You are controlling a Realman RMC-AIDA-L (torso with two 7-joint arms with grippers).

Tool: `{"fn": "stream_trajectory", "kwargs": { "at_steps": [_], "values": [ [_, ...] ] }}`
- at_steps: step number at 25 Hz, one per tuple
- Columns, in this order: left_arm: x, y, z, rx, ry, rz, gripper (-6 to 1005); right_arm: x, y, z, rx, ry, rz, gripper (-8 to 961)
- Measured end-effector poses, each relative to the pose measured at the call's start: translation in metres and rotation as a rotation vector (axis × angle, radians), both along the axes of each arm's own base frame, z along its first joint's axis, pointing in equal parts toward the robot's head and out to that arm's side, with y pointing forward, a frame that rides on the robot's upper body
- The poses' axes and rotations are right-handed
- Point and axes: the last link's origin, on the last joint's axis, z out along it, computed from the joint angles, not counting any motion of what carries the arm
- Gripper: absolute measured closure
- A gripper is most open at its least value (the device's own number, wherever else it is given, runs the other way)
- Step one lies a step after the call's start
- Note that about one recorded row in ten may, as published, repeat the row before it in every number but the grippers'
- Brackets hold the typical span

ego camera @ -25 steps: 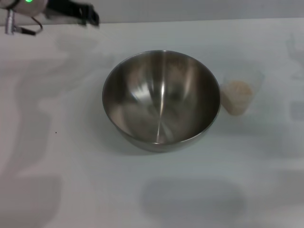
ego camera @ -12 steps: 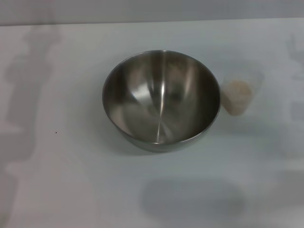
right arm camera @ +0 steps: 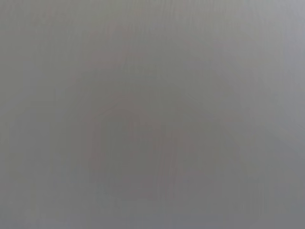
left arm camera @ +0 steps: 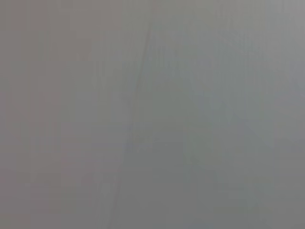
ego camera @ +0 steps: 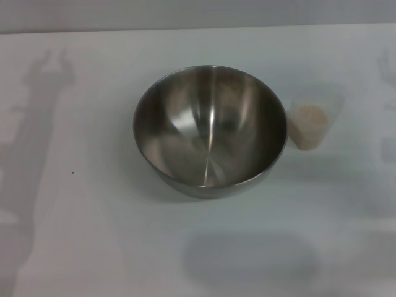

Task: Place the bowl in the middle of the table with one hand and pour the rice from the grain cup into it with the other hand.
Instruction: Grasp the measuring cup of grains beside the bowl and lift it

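Note:
The shiny steel bowl stands upright near the middle of the white table, and its inside is bare. The clear grain cup stands upright just to the bowl's right, close to its rim, with pale rice inside. Neither gripper shows in the head view; only an arm's shadow lies on the table at the left. Both wrist views show only a plain grey surface.
The table's far edge runs along the top of the head view, with a grey wall behind it. Faint shadows lie at the right edge and in front of the bowl.
The left arm, seen at the far left corner one second ago, has gone out of the head view. Its shadow on the left has shifted. Bowl and cup have not moved.

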Motion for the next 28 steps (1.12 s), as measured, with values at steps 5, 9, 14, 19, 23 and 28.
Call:
{"fn": "stream_trajectory", "kwargs": {
  "at_steps": [5, 9, 14, 19, 23, 28],
  "values": [
    [-0.013, -0.010, -0.019, -0.097, 0.001, 0.009, 640, 0.001, -0.005, -0.006, -0.012, 0.004, -0.002, 291],
    [-0.023, -0.019, -0.026, -0.120, 0.007, 0.044, 505, 0.003, -0.010, -0.010, -0.017, 0.024, -0.003, 291],
    [-0.027, -0.022, -0.027, -0.126, 0.010, 0.054, 400, 0.008, -0.020, -0.016, -0.028, 0.050, -0.012, 291],
    [-0.034, -0.022, -0.025, -0.122, 0.019, 0.076, 295, 0.013, -0.039, -0.034, -0.083, 0.094, -0.021, 292],
    [-0.039, -0.022, -0.020, -0.110, 0.018, 0.091, 169, 0.015, -0.055, -0.049, -0.131, 0.117, -0.023, 292],
    [-0.044, -0.021, -0.018, -0.104, 0.021, 0.112, 137, 0.019, -0.082, -0.069, -0.208, 0.143, -0.035, 292]
  ]
}}
